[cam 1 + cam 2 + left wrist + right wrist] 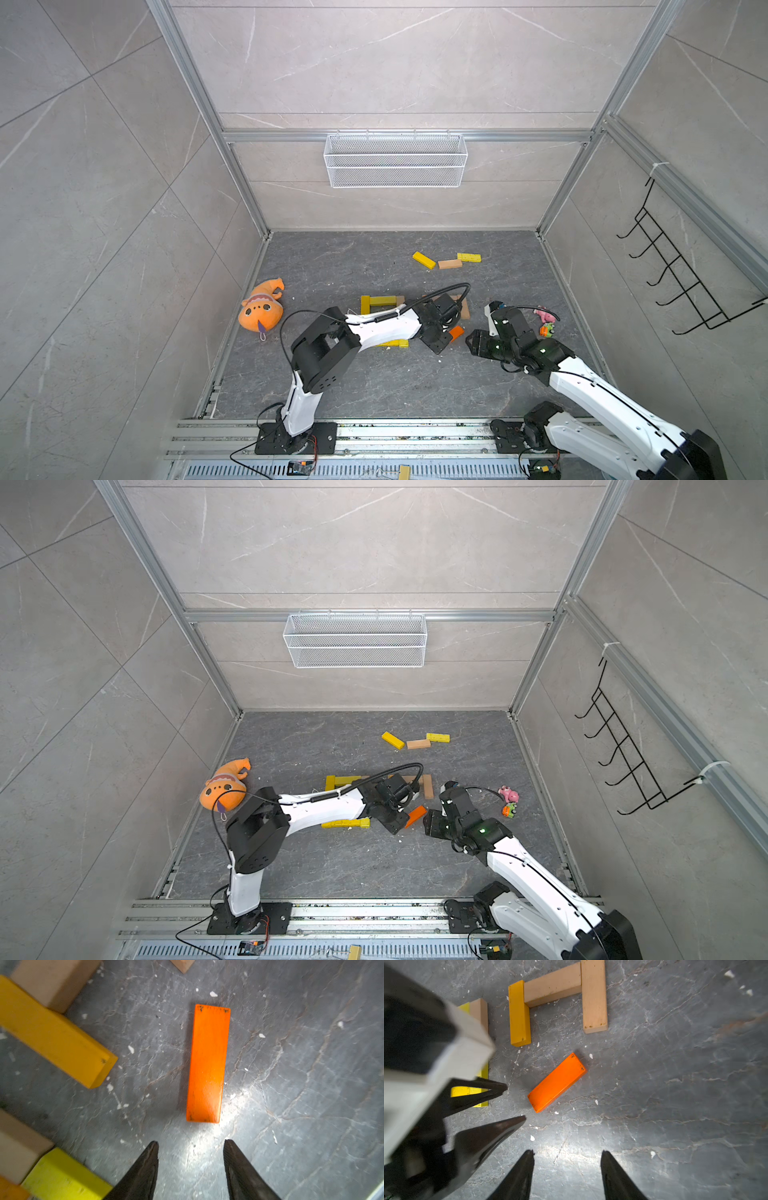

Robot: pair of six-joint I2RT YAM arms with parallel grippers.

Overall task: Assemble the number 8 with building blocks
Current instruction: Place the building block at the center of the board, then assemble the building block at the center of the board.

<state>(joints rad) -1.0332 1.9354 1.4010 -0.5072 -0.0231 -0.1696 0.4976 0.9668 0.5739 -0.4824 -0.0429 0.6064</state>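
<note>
An orange block (208, 1064) lies flat on the dark floor just ahead of my left gripper (191, 1142), which is open and holds nothing. In the right wrist view the same orange block (557, 1082) lies aslant, free of both grippers. My right gripper (568, 1151) is open and empty, a short way to the block's right in a top view (471, 338). Beyond the orange block a yellow block (519, 1014) and two tan blocks (553, 986) form an open frame. More yellow blocks (382, 300) lie partly under the left arm. Three loose blocks (449, 264) sit farther back.
An orange plush toy (262, 309) lies by the left wall. Two small toys (545, 322) sit near the right wall behind the right arm. A white wire basket (395, 160) hangs on the back wall and a black hook rack (681, 266) on the right wall.
</note>
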